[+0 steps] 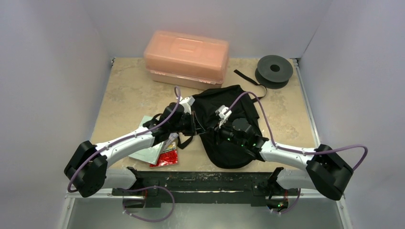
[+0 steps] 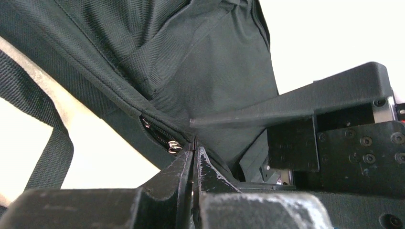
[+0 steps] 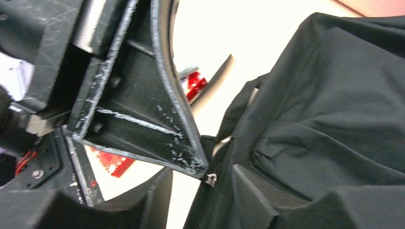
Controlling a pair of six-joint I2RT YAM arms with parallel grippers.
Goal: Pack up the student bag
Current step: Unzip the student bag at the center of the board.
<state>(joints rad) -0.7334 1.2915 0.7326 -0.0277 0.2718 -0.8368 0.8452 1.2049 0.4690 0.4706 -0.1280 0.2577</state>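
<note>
**Desk:** Where is the student bag, and what has hold of it?

**Photographer:** The student bag [image 1: 217, 101] lies slumped at the middle of the table [image 1: 129, 95], reaching toward the near edge, with both arms bent in over its left side. The left gripper [image 2: 193, 149] has its fingers pressed together, tips right at the silver zip pull [image 2: 173, 147]. Whether the tab or a fold of cloth is nipped between them cannot be told. The right gripper [image 3: 203, 188] is spread, its fingers standing either side of the zip line without closing on it.

**Desk:** How will the bag handle?

**Photographer:** Likely light and limp. It is woven black cloth with no frame showing, so it should sag and fold wherever it is lifted. A tug on the zip would probably drag the whole bag unless the other gripper pins the cloth beside the track. The best holds look to be the zip pull and the stitched seam next to it, while the loose strap [image 2: 52, 152] would only trail. An orange box [image 1: 186, 55] sits at the far edge, a black spool [image 1: 273, 70] in the far right corner, and a red packet [image 1: 167, 157] toward the near left corner.
</note>
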